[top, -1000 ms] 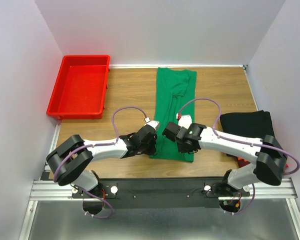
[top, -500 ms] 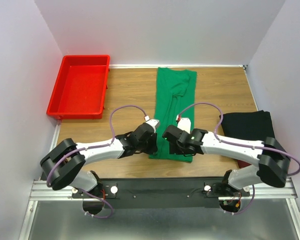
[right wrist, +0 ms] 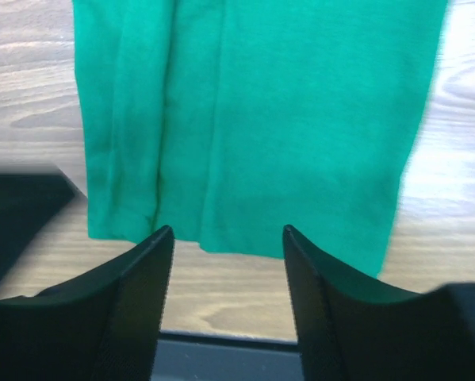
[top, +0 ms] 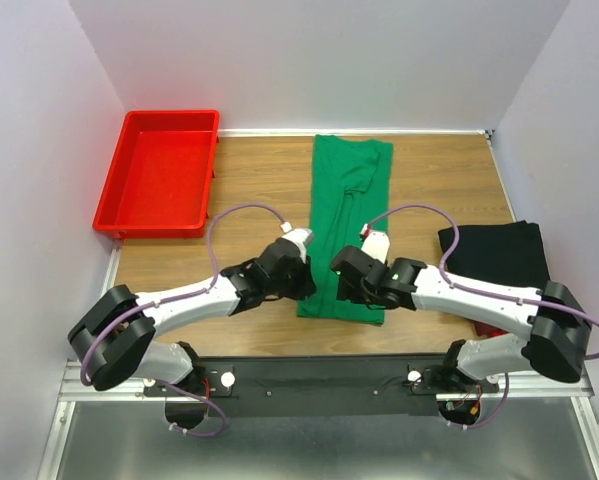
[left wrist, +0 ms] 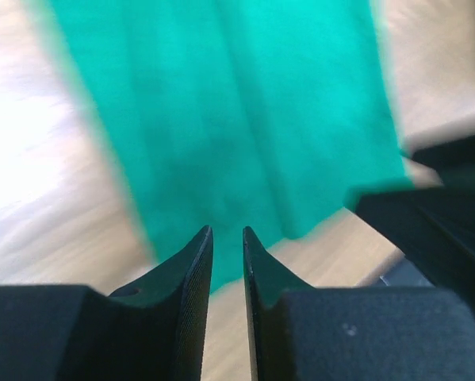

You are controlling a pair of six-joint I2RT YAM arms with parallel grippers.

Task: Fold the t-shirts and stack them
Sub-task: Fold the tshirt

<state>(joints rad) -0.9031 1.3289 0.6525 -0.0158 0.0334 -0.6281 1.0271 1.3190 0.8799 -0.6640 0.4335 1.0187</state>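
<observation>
One green shirt (top: 349, 200) lies flat in the middle of the wooden table (top: 259, 180), folded lengthwise into a long strip that runs from the far edge down toward the arms. One black shirt (top: 494, 250) sits folded at the table's right edge, well apart from the green one. A red sliver (top: 484, 326) peeks out at its near side, too hidden to name. One red tray (top: 157, 228) stands at the far left corner. Two arms reach in from the near edge, one on each side of the green strip's near end. The left gripper (left wrist: 227, 238) has its fingers drawn narrow, only a thin slit between them. Nothing is in that slit, and the shirt's (left wrist: 237, 119) near hem shows just beyond the tips. The right gripper (right wrist: 227, 234) is spread wide and holds nothing, and its tips frame the near hem of the shirt (right wrist: 285, 119). From above, the left gripper (top: 305, 284) sits at the strip's left edge and the right gripper (top: 347, 290) over its near right part. Neither touches the cloth.
</observation>
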